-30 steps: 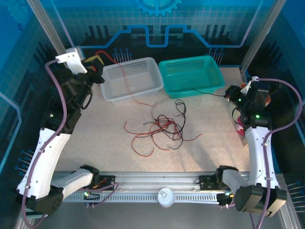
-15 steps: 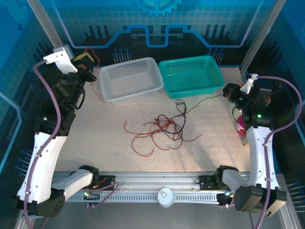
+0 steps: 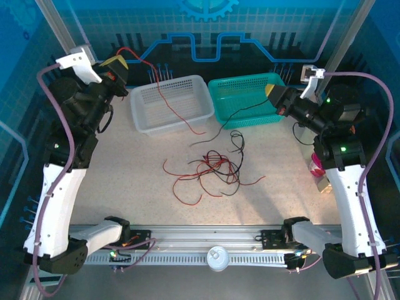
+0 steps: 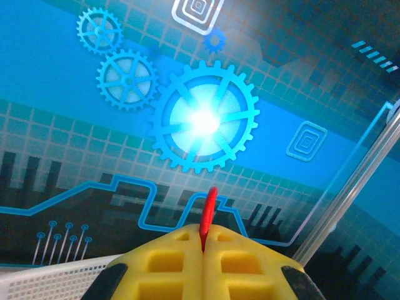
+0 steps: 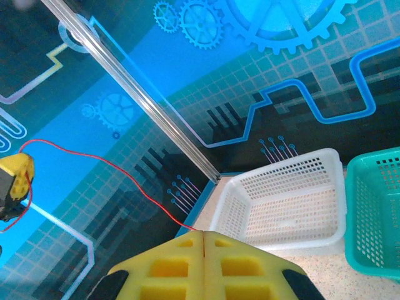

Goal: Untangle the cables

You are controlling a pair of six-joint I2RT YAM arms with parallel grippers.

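My left hand (image 3: pixel 116 65) is clenched on a red cable (image 3: pixel 161 92) and my right hand (image 3: pixel 274 94) on a black cable (image 3: pixel 250 107), both hanging free of the tangle (image 3: pixel 215 165); next, I reckon, spread them wider until they slip free.

The top camera looks down from behind the arm bases (image 3: pixel 119 234) over the speckled beige table (image 3: pixel 125 187) to the blue gear-printed back wall (image 3: pixel 262 25). Both wrist cameras, close behind yellow fingers (image 4: pixel 169 262), tilt up at that wall; all three share the white perforated basket (image 5: pixel 281 200).
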